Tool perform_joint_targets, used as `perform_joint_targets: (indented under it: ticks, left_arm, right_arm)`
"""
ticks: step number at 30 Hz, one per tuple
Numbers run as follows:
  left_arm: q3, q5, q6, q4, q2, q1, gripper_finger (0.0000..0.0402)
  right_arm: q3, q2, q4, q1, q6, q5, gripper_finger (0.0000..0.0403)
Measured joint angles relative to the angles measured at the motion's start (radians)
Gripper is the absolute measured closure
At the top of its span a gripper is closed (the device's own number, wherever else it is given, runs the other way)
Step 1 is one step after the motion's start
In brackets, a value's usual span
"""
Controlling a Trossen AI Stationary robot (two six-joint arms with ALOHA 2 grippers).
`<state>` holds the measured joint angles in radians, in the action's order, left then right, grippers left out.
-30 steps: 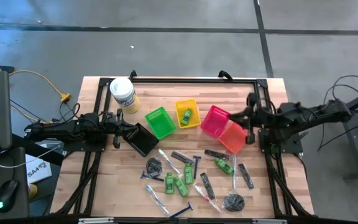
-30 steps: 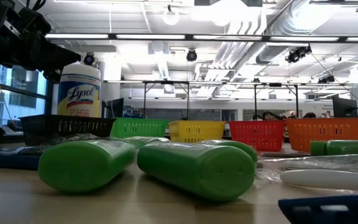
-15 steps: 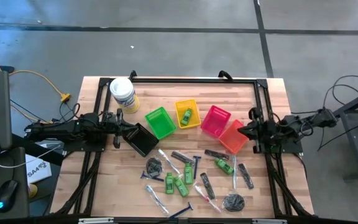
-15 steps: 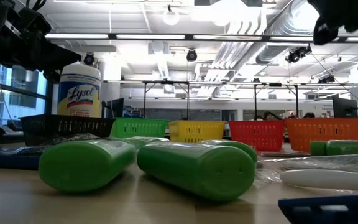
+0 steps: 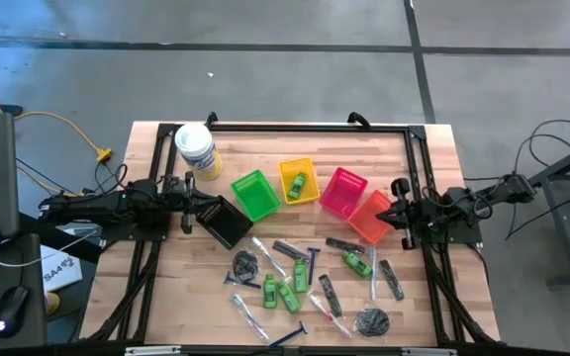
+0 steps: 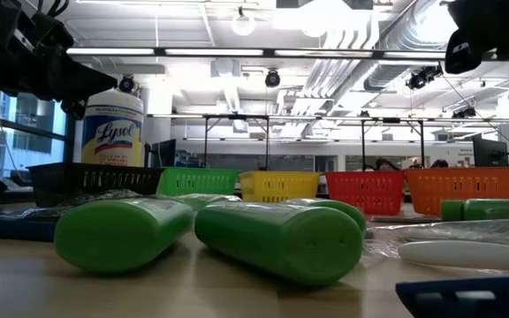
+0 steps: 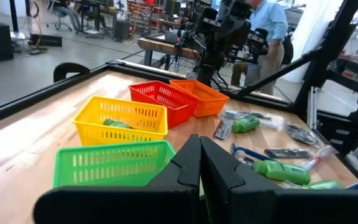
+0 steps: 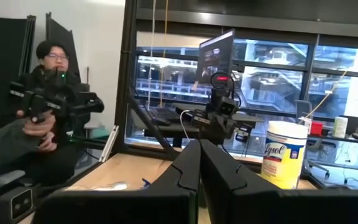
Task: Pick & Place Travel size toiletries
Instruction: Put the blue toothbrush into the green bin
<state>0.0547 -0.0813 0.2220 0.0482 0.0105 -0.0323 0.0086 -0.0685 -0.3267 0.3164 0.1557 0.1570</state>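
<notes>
Both grippers closed, toiletries waiting at the near edge

Nearest, at 6 o'clock on the table (image 5: 166,297), toiletries lie scattered: green bottles (image 5: 285,293), combs (image 5: 392,279), razors (image 5: 312,264); one bottle (image 5: 294,185) already sits in the yellow basket (image 5: 310,167) at 12. The left gripper (image 5: 202,207) at 9, fingers closed on nothing, hangs by the black basket (image 5: 228,223); the right gripper (image 5: 390,212) at 3, fingers closed on nothing too, sits by the orange basket (image 5: 370,220). Best next step: open the fingers wide, descend straight over one isolated item, and avoid its neighbours.

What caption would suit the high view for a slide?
Five small baskets in a row, one green bottle already in the yellow one, other toiletries scattered below.
</notes>
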Motion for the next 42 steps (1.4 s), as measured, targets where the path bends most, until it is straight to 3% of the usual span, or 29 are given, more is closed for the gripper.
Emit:
perform_joint_targets:
  ticks: [7,11,17,24,30,36,42]
  left_arm:
    - [-0.001,0.081,-0.007,-0.187,0.129,0.000,0.0402]
    - [0.019,0.125,-0.007,-0.277,0.307,0.000,0.0402]
    - [0.189,0.112,-0.039,-0.269,0.669,0.000,0.0400]
    - [0.493,0.168,-0.174,-0.007,1.077,0.060,0.0370]
    - [0.752,0.123,-0.305,0.147,1.369,0.171,0.0294]
    - [0.940,0.119,-0.404,0.219,1.564,0.239,0.0216]
    - [1.010,0.113,-0.427,0.309,1.680,0.243,0.0202]
  right_arm:
    - [0.000,-0.008,0.001,0.000,0.001,0.000,0.0398]
    - [-0.001,-0.009,0.017,0.000,-0.025,0.000,0.0398]
    - [-0.001,-0.009,0.042,0.000,-0.029,0.000,0.0399]
    - [-0.001,-0.009,0.037,0.000,-0.078,0.000,0.0399]
    - [-0.002,-0.009,0.042,0.000,-0.085,0.000,0.0399]
    - [-0.002,-0.009,0.077,0.000,-0.102,-0.003,0.0399]
    - [-0.003,-0.009,0.117,0.000,-0.133,-0.001,0.0399]
